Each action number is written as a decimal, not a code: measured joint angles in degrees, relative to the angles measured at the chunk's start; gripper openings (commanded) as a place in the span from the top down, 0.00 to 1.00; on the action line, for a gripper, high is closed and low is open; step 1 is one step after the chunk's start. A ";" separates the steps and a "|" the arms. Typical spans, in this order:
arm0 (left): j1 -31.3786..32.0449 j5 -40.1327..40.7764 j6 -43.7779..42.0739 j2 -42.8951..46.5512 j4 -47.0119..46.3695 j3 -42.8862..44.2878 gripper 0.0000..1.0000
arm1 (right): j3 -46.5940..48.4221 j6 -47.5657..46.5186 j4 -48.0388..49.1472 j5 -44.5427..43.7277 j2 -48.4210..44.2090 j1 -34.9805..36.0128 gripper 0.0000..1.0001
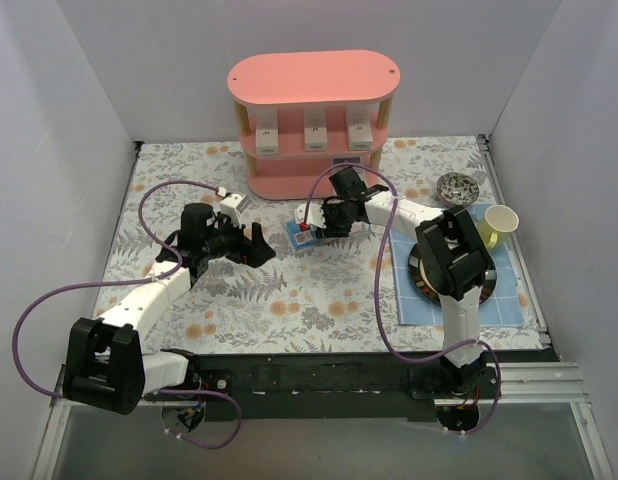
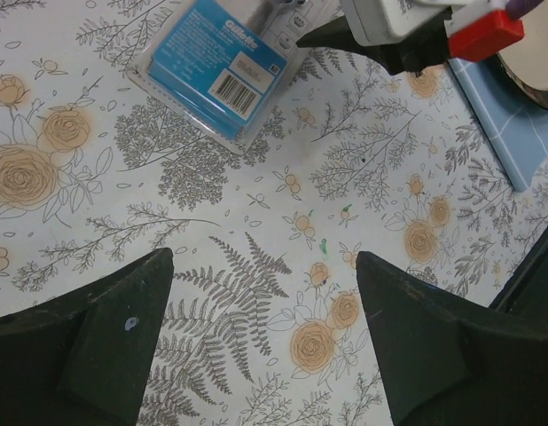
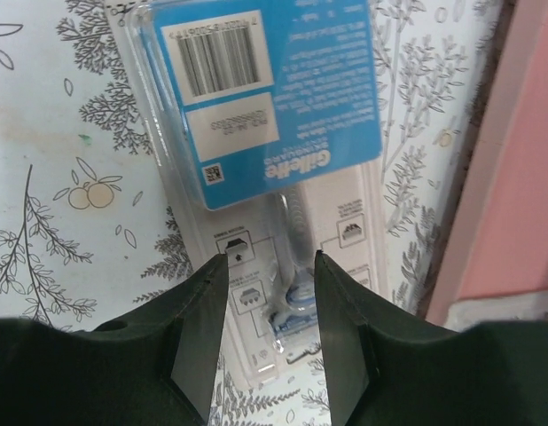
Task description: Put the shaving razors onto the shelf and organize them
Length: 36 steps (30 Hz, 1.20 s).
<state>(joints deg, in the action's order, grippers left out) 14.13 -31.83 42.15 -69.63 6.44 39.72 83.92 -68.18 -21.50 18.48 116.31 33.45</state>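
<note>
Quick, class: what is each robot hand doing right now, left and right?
Left hand: open, empty.
Right hand: open, poised over the Gillette razor blister pack, not gripping it.

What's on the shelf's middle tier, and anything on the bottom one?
Three white boxes stand side by side on the pink shelf's middle tier. The right arm partly covers the bottom tier; contents unclear.
</note>
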 measured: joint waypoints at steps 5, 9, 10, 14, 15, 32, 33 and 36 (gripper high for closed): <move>-2.34 0.33 -0.22 0.35 1.01 0.00 0.16 | 2.80 -2.58 -2.73 1.27 2.80 0.61 0.53; -3.56 0.52 -0.28 0.94 1.46 0.00 0.16 | 6.27 -3.43 -5.05 1.60 5.35 1.07 0.66; -3.72 0.52 -0.31 1.05 1.53 0.00 0.16 | 6.97 -3.72 -5.46 1.66 6.01 1.14 0.71; -3.89 0.48 -0.31 1.07 1.99 0.02 0.17 | 9.75 -4.02 -8.22 1.97 7.43 1.25 0.91; -3.89 0.46 -0.31 1.07 2.14 0.02 0.17 | 10.49 -3.63 -9.35 2.16 7.56 1.29 0.98; -3.91 3.04 13.75 5.51 5.46 -0.63 0.18 | 16.41 78.71 -6.95 -3.26 9.11 4.59 0.99; -3.91 2.05 16.24 5.46 4.50 -1.49 0.18 | 16.44 81.90 -6.95 -4.26 9.05 4.94 0.99; -3.89 -1.40 23.76 4.04 1.25 -5.29 0.18 | 16.85 92.50 -7.50 -8.00 9.03 7.06 0.99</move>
<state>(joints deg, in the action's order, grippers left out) 10.24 -33.23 65.91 -65.58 7.68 34.44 100.77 24.32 -28.99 10.48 125.34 40.51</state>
